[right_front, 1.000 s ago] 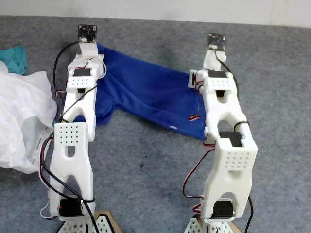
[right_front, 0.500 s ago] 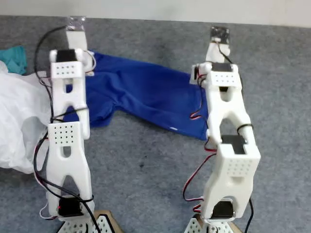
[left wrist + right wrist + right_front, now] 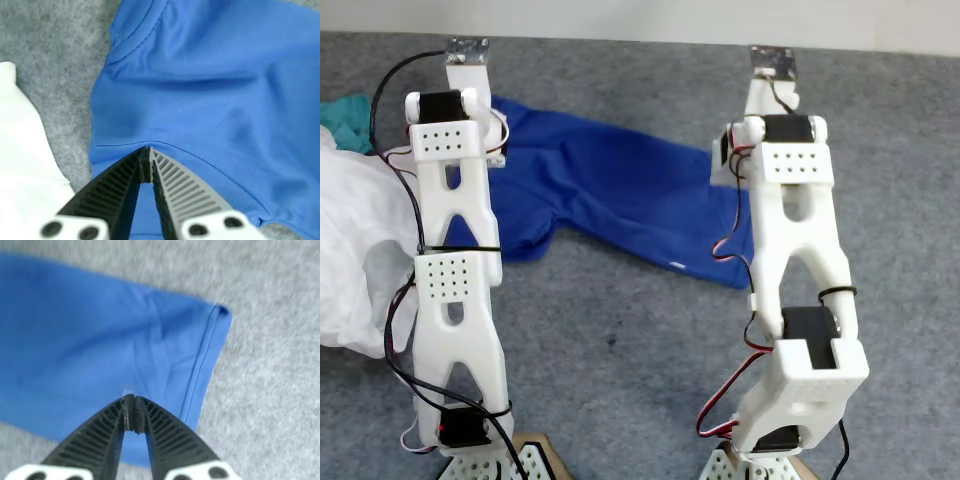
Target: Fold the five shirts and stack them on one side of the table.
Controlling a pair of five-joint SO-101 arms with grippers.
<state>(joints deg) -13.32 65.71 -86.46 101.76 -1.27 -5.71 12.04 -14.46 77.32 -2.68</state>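
Grey felt-like tabletop (image 3: 620, 360), pale wall (image 3: 640, 18) along the far edge. Blue shirt (image 3: 610, 190) lies spread crosswise between both arms, one end under the left arm (image 3: 455, 280), the other under the right arm (image 3: 795, 260). It's flat but rumpled, w/ a sleeve (image 3: 525, 240) poking toward the near side. White shirts (image 3: 360, 250) sit in a loose heap just beside the left arm, touching the blue one's edge. Teal shirt (image 3: 345, 110) peeks out behind the heap at the table's far left.

Left gripper (image 3: 146, 152): jaws pressed together and empty above the blue fabric near a hem line, collar seam (image 3: 130, 45) further off, white cloth (image 3: 25, 165) close by. Right gripper (image 3: 132, 402): jaws likewise closed and empty above the blue, near the hemmed edge (image 3: 200, 365) at that end.

Step, prob.: first fold of the blue shirt, neither end gripped and no fold made yet. No folded stack anywhere, so the task looks early on.

Next move, imo: open both grippers. The fold needs matched pace btwn arms or the cloth skews. Pinches look thin, so a slip is poss. Left side should avoid dragging the white heap along.
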